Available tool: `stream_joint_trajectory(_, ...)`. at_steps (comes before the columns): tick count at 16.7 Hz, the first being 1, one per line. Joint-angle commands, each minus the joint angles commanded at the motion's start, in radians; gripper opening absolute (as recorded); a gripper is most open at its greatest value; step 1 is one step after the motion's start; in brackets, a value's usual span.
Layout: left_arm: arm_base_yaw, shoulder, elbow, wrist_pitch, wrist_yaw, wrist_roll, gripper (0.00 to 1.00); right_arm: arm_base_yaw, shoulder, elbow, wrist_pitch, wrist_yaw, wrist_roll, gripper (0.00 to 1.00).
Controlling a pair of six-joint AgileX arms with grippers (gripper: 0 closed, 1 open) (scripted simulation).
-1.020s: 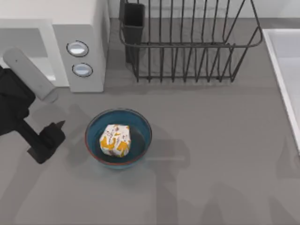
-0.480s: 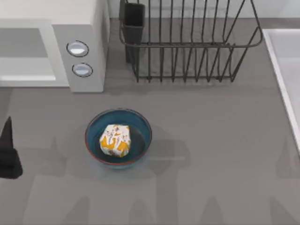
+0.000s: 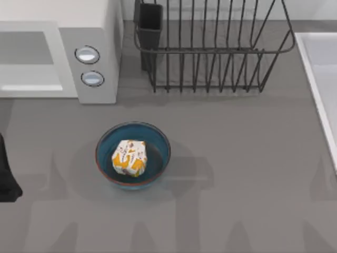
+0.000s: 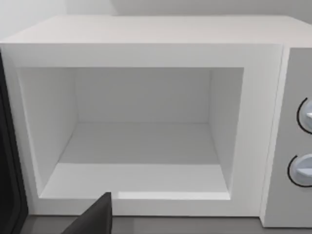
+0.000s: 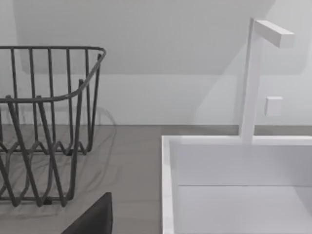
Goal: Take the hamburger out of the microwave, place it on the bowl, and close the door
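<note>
The hamburger [image 3: 129, 157], wrapped in white paper with orange print, sits inside the blue bowl [image 3: 159, 142] at the table's middle left. The white microwave [image 3: 100, 31] stands at the back left. In the left wrist view its cavity [image 4: 141, 146] is bare and its dark door [image 4: 7, 161] stands swung open at the side. My left gripper [image 3: 6, 176] is a dark shape at the table's left edge, well left of the bowl and in front of the microwave. A dark part of my right gripper [image 5: 92, 217] faces the rack and sink.
A dark wire dish rack [image 3: 210, 58] with a cutlery cup [image 3: 150, 23] stands at the back, right of the microwave. A white sink [image 3: 318, 68] with its tap [image 5: 253, 78] takes up the right edge.
My left arm has drawn back from beside the bowl to the table's left edge. The hamburger and bowl have not moved.
</note>
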Motion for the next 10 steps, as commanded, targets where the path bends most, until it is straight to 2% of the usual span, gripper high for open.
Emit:
stream_joint_trajectory(1, 0.000, 0.000, 0.000, 0.000, 0.000, 0.000, 1.00, 0.000, 0.000, 0.000, 0.000, 0.000, 0.000, 1.00)
stream_joint_trajectory(10, 0.000, 0.000, 0.000, 0.000, 0.000, 0.000, 0.32, 0.000, 0.000, 0.000, 0.000, 0.000, 0.000, 1.00)
